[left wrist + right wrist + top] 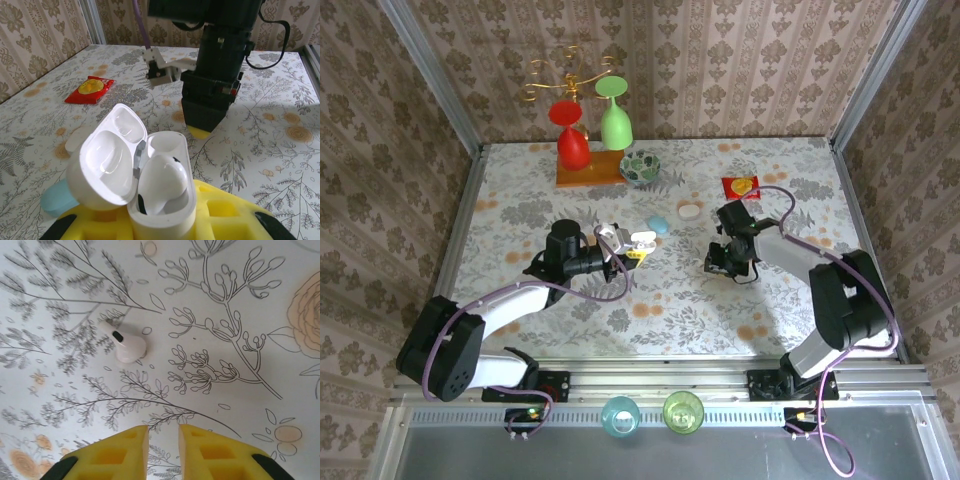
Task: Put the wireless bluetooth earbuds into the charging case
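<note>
On a floral worktop point(670, 300), the left fingers point(225, 210) clamp an open case point(165, 220) with one earbud point(162, 182) seated inside. To its right, the right fingers point(120, 452), slightly apart, hover over a loose earbud point(127, 344).

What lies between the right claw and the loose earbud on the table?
Nothing but bare patterned table. In the right wrist view the earbud lies apart from the right claw, with no object between them.
</note>
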Available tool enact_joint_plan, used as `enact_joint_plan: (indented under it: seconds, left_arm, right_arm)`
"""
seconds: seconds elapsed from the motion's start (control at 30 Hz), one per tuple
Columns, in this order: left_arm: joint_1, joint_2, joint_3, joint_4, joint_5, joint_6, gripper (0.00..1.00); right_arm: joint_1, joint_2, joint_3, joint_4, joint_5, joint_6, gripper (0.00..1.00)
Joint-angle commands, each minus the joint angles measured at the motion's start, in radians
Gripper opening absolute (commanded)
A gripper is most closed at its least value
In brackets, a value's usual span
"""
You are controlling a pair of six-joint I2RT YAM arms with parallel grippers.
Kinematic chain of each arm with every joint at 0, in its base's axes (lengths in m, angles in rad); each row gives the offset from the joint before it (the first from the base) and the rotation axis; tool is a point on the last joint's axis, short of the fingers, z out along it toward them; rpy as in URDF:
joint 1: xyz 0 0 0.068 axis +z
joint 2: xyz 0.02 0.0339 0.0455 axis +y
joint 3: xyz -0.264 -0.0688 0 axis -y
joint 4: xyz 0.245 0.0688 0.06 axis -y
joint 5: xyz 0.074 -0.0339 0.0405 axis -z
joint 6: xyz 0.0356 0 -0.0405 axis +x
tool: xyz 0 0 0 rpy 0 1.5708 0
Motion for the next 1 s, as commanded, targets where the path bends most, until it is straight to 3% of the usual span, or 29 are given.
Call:
enact_joint_plan:
  seconds: [0.0,0.33,0.63,0.97]
  left_arm:
    - [-0.005,-0.014,0.012,0.011,0.017,0.013,0.09]
    - [-0.009,-0.055,-0.009,-0.009,0.001,0.014,0.09]
    - [-0.009,-0.046,-0.013,0.000,0.001,0.012,0.09]
    - [-0.010,-0.052,-0.011,0.000,-0.001,0.004,0.09]
  right_arm:
    - [0.012,0.000,0.045,-0.018,0.045,-0.028,0.27]
    - [0.024,0.196,0.207,-0.029,0.064,-0.115,0.34]
    - [0.026,0.272,0.227,0.002,0.005,-0.183,0.34]
    - [0.026,0.272,0.194,0.012,-0.022,-0.209,0.23]
